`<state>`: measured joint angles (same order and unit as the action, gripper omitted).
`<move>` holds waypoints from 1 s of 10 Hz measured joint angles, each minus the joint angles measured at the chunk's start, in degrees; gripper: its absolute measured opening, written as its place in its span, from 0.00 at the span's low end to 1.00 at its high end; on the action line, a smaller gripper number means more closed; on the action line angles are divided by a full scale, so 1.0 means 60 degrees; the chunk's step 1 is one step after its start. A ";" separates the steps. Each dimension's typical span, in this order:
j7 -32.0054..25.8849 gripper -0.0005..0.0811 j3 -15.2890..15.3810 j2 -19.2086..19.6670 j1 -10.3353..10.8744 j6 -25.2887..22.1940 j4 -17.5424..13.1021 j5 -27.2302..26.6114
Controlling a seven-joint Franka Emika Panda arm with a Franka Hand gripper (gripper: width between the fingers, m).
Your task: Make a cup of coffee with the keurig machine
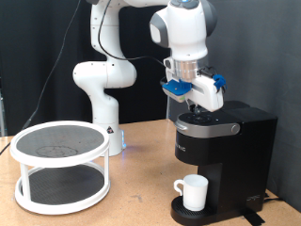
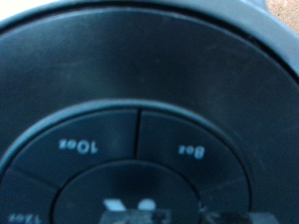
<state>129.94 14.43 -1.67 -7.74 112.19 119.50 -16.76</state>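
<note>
The black keurig machine [image 1: 224,155] stands at the exterior view's right, its lid down. The white cup [image 1: 194,192] sits on its round drip tray under the spout. My gripper [image 1: 196,111] hangs straight down onto the top of the lid, its fingertips at or touching the button panel. The wrist view is filled by the lid's round button ring [image 2: 140,149], very close, with the 10oz button [image 2: 77,146] and the 8oz button [image 2: 192,149] readable. The fingertips show at the bottom edge of the wrist view.
A white two-tier round stand [image 1: 61,165] with dark mesh shelves stands at the exterior view's left on the wooden table [image 1: 141,202]. The arm's white base [image 1: 99,89] rises behind it. A black curtain fills the background.
</note>
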 joint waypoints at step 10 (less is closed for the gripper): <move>-0.2081 0.01 0.0070 -0.0871 0.0052 0.1338 0.0972 -0.1170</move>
<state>117.45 14.85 -6.89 -7.43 120.22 125.33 -23.78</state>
